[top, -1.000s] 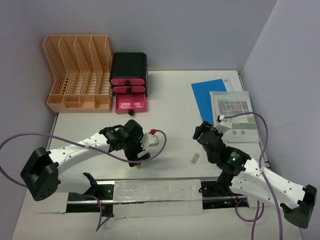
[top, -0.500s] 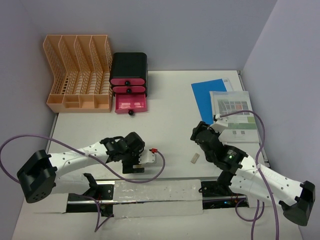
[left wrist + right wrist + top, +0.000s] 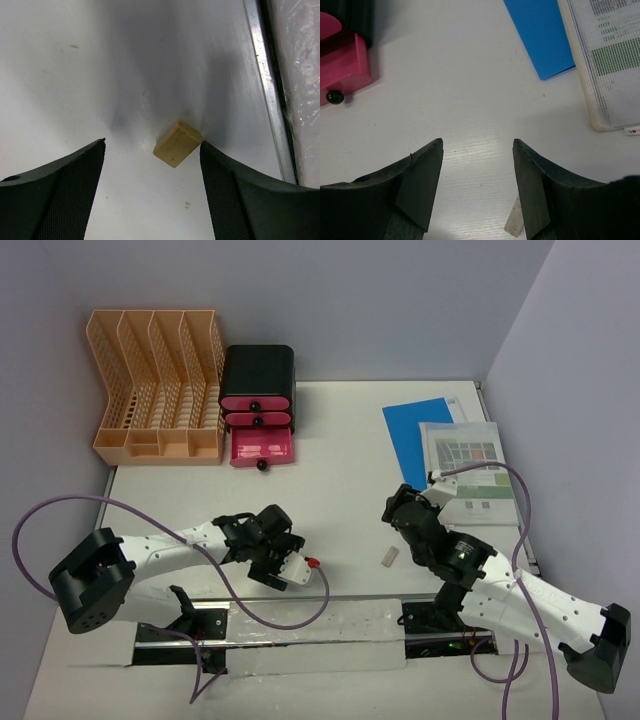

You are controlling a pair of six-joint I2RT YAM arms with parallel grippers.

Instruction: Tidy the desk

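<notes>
Here, left fingers [image 3: 55, 195] and right fingers [image 3: 415, 185] gape over the white, grey-rimmed desk [image 3: 340, 440].

This looks like a robot lab set up as a little office. A left arm [image 3: 170, 542] and a right arm [image 3: 528, 605] are bolted to a white surface [image 3: 350, 450]. It holds a file rack [image 3: 160, 380], a drawer box [image 3: 258, 375] and papers [image 3: 465, 455].

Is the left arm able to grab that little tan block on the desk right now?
Probably yes. The left gripper is open, and the tan block lies on the desk between its fingers, nothing blocking it.
</notes>
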